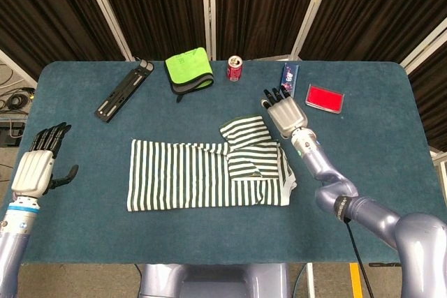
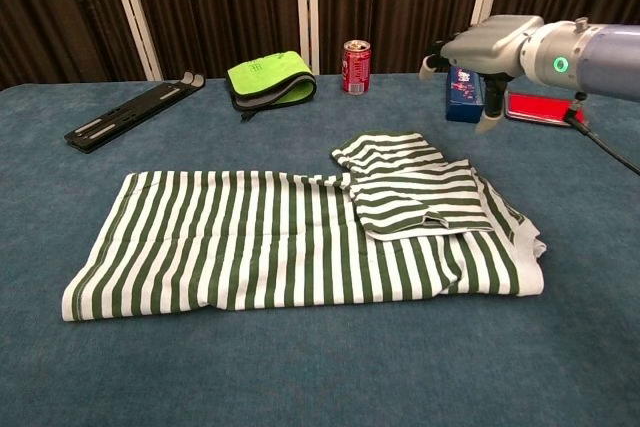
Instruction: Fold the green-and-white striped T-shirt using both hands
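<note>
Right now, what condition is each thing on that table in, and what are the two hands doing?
Striped T-shirt: flat, one sleeve folded in.
Soda can: upright.
Green cloth: folded.
Black bar: lying flat.
Red case: lying flat.
Left hand: open, holding nothing.
Right hand: open, holding nothing.

The near strip of the blue-carpeted worktop (image 1: 209, 235) lay bare. Along the far edge stood a black flat bracket (image 1: 123, 91), a folded lime-green cloth (image 1: 188, 70), a red soda can (image 1: 235, 68), a dark blue box (image 1: 289, 80) and a flat red case (image 1: 325, 98).

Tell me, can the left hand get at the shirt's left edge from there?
Probably yes: the left hand is open beside the table's left end, and only bare table lies between it and the shirt.
</note>
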You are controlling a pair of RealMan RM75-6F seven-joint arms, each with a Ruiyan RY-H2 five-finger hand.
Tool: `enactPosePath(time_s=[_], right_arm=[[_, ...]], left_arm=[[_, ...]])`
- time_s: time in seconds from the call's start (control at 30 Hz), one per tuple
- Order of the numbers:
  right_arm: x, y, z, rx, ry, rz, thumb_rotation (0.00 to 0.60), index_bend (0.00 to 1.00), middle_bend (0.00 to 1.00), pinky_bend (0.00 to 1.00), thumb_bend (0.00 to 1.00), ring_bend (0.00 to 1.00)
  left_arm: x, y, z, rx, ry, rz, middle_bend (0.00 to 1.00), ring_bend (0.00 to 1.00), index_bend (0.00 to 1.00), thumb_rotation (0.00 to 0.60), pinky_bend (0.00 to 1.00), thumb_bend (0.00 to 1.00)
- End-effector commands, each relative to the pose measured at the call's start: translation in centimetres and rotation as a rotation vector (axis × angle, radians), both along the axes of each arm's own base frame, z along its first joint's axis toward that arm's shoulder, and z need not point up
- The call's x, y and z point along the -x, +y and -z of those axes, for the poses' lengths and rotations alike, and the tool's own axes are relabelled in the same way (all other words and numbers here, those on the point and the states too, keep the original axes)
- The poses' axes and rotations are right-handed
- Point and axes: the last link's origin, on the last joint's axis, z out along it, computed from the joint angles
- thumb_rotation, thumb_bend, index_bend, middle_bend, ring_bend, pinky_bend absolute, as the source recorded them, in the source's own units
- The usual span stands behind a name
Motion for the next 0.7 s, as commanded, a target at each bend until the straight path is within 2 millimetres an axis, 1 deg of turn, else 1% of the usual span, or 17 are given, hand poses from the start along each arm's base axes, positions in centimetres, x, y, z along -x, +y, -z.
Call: enactPosePath(time_s=[0.03,0.23,0.3,0.33,0.4,0.47,0.6,0.7], right_arm=[[-2.1,-0.9,1.8,-0.034,-0.066,0.027,0.600,0.24,0.00,0.00,0.00,0.00],[-2.7,-1.8,4.3,-0.054,-0.068,0.061,0.600,0.29,0.00,0.00,0.00,0.00],[-2.9,-2.1,5.1,-0.059,-0.080,0.081,0.600,0.33,0.00,0.00,0.01,0.00],[-3.0,-2.2,5.4,-0.061,-0.086,0.088,0.600,0.34,0.00,0.00,0.02,0.00],[-3.4,-2.3,6.0,-0.063,-0.115,0.104,0.600,0.37,0.00,0.00,0.09,0.00],[-3.8,-2.4,6.5,-0.061,-0.160,0.122,0.600,0.38,0.01,0.00,0.13,0.00],[-4.5,-2.5,7.5,-0.078,-0.254,0.173,0.600,0.40,0.01,0.00,0.17,0.00],[-4.7,-2.4,8.2,-0.094,-0.279,0.197,0.600,0.41,0.02,0.00,0.19,0.00]], left_arm=[[0.1,0.2,0.0,0.000,-0.001,-0.005,0.00,0.00,0.00,0.600,0.00,0.40],[0.6,0.7,0.1,0.003,0.001,-0.025,0.00,0.00,0.00,0.600,0.00,0.40],[0.8,0.9,0.0,0.003,0.002,-0.030,0.00,0.00,0.00,0.600,0.00,0.40],[0.8,0.9,0.0,0.003,0.002,-0.031,0.00,0.00,0.00,0.600,0.00,0.40],[0.9,1.1,0.0,0.003,0.000,-0.034,0.00,0.00,0.00,0.600,0.00,0.40],[1.0,1.2,0.0,0.003,-0.002,-0.037,0.00,0.00,0.00,0.600,0.00,0.40],[1.2,1.3,0.1,0.005,-0.005,-0.046,0.00,0.00,0.00,0.600,0.00,0.40],[1.3,1.4,0.2,0.010,-0.005,-0.049,0.00,0.00,0.00,0.600,0.00,0.40]])
